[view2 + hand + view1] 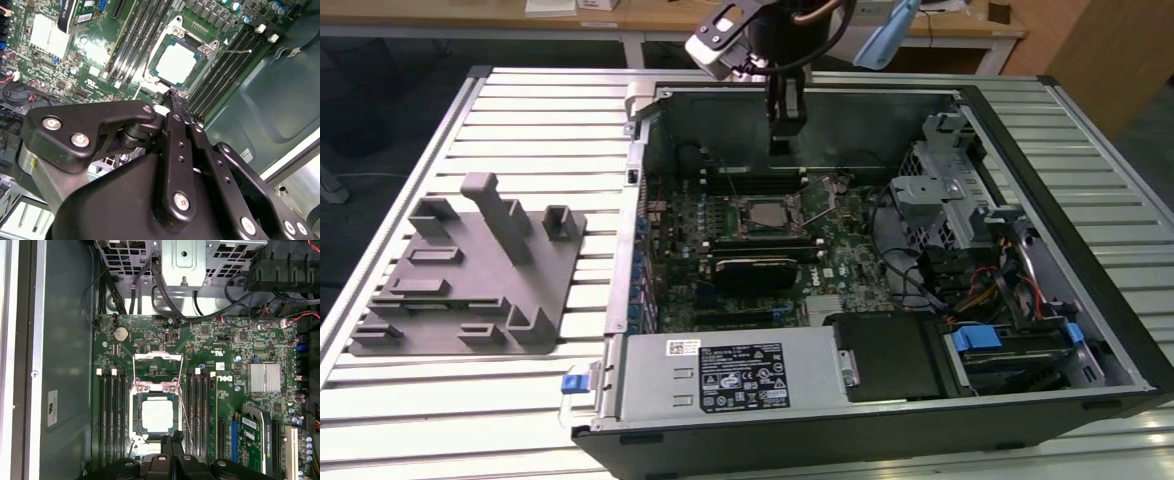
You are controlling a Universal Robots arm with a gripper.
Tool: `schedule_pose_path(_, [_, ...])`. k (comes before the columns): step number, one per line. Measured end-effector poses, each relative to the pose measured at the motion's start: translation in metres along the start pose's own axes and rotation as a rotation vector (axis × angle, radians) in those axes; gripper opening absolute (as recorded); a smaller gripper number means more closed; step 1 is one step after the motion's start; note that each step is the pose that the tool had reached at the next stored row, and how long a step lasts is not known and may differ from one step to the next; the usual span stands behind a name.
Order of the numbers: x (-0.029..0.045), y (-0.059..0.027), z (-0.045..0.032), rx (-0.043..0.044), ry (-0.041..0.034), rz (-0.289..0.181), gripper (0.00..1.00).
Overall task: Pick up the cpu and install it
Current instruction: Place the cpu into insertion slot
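One cpu (pixel 157 414) sits in the socket (pixel 135 390); just beside it the gripper (pixel 172 441) hovers, jaws together, empty. Placing seems done; withdrawing calls for avoiding the raised frame (pixel 157 358).

The case (pixel 1067 300) lies open on the table (pixel 427 400), at the centre and right of the exterior view. The tray (pixel 454 290) sits beside it at the left. Inside the case, the cpu (pixel 765 214) lies on the board (pixel 854 260) at mid-frame, with the gripper (pixel 782 140) above it at upper centre.
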State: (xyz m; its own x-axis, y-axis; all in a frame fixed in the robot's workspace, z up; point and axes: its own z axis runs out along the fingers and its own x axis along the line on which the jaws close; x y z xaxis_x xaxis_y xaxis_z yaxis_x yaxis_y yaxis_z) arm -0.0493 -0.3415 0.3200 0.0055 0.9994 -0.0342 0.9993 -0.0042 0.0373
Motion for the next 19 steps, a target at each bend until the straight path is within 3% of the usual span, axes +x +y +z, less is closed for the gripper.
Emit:
schedule_pose_path(6, [-0.0049, 0.0000, 0.0014, -0.0001, 0.0033, 0.000, 0.11])
schedule_pose_path(13, [-0.0051, -0.0001, 0.0015, 0.0001, 0.0046, 0.000, 0.11])
schedule_pose_path(14, [-0.0050, 0.0006, 0.0049, 0.0002, 0.0097, 0.000, 0.11])
schedule_pose_path(19, [-0.0050, 0.0014, 0.0089, 0.0004, 0.0146, 0.001, 0.11])
